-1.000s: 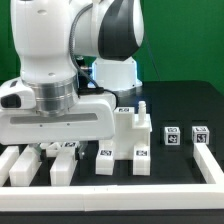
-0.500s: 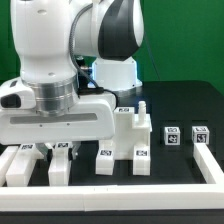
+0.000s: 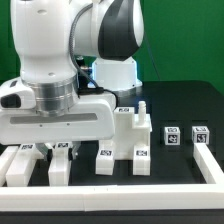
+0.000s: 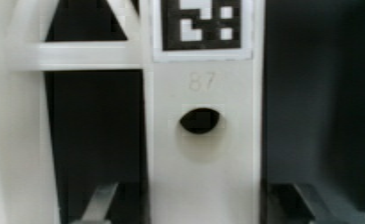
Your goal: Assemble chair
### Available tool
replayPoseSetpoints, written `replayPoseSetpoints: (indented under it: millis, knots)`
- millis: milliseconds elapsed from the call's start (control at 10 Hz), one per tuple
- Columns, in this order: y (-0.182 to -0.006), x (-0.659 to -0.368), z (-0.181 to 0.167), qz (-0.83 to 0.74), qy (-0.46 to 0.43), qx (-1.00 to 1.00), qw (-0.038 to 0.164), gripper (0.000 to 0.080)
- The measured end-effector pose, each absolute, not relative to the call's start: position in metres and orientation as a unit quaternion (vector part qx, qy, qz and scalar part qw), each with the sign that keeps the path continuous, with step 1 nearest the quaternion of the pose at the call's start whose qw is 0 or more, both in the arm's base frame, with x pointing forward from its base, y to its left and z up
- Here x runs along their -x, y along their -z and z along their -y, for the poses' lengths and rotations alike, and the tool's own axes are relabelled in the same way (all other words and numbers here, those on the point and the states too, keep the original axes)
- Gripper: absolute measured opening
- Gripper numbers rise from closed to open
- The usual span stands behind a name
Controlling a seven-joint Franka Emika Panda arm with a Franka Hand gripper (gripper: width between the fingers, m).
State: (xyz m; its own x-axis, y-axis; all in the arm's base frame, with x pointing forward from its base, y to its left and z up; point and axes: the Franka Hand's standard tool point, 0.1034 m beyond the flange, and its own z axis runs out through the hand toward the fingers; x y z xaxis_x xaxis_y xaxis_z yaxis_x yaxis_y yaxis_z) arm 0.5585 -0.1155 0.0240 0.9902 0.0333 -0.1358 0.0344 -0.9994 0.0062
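Observation:
In the wrist view a long white chair piece (image 4: 205, 150) with a square tag (image 4: 205, 25) and a round dark hole (image 4: 198, 121) runs between my gripper (image 4: 205, 198) fingers. One finger (image 4: 104, 200) stands on each side of it, close against its sides, so the gripper is shut on it. In the exterior view the arm's wrist (image 3: 55, 118) hangs low over white bars (image 3: 62, 165) at the exterior view's left with the fingers showing below it. A blocky joined chair part (image 3: 125, 140) with tags stands in the middle.
Two small tagged white blocks (image 3: 172, 135) (image 3: 198, 137) lie at the exterior view's right. A low white border rail (image 3: 140, 187) runs along the front and up the right side. The robot's base (image 3: 115, 70) stands behind.

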Motion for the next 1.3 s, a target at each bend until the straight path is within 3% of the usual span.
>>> replayPoseSetpoints:
  millis: [100,400,700,900,1200,1300]
  knots:
    - [-0.032,-0.557,0.113,0.004,0.077,-0.997,0.005,0.0281]
    - [-0.082,-0.56,0.109,0.023,0.102,-0.994,0.004,0.0281]
    - [-0.134,-0.554,0.096,0.04,0.087,-0.995,-0.012,0.0281]
    - [-0.17,-0.541,0.063,0.063,0.076,-0.995,-0.025,0.0281]
    - [-0.166,-0.529,0.008,0.081,0.078,-0.993,-0.021,0.0281]
    - [-0.166,-0.529,0.011,0.071,0.079,-0.994,-0.023,0.0281]
